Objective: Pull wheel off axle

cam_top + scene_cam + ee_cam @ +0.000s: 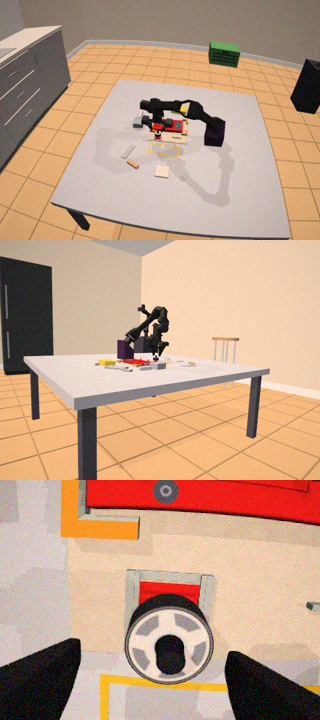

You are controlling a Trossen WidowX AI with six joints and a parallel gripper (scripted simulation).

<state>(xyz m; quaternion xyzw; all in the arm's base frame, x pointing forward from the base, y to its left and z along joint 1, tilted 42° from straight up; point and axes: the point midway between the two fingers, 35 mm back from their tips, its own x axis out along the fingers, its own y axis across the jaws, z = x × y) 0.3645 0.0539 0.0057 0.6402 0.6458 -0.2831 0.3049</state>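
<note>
The wheel, black tyre with a white spoked hub, sits on the upright axle at the left end of a beige board. My gripper is open and points straight down a short way above the wheel, one finger on each side, touching nothing. The marked area is a yellow outline on the table, just in front of the board.
A red chassis lies on the board behind the wheel, with an orange corner mark beside it. Around it are a grey block, a yellow block, the purple arm base, a grey strip, a wooden piece and a beige tile.
</note>
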